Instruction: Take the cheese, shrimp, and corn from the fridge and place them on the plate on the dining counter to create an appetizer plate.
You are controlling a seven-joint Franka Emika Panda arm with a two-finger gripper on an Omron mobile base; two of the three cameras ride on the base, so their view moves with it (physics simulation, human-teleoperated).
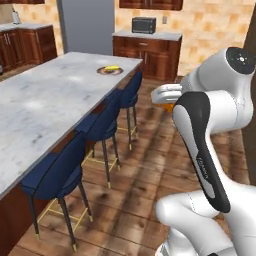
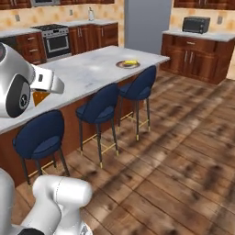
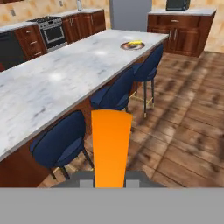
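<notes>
Gripper (image 3: 109, 181) is seen at bottom centre of hand view, clenched on the cheese (image 3: 111, 146), an orange wedge sticking up betw. the tips. Cheese is best kept level and carried over the dining counter (image 3: 65, 76) to the plate (image 3: 132, 45), upper right of centre, then lowered beside the corn (image 3: 136, 43) already on it. Blue stools (image 3: 61, 142) line the counter edge below; approach is judged safer from above.

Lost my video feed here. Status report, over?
Gripper shut on cheese. Corn on plate, far end of dining counter. Blue stools line the near edge.
</notes>
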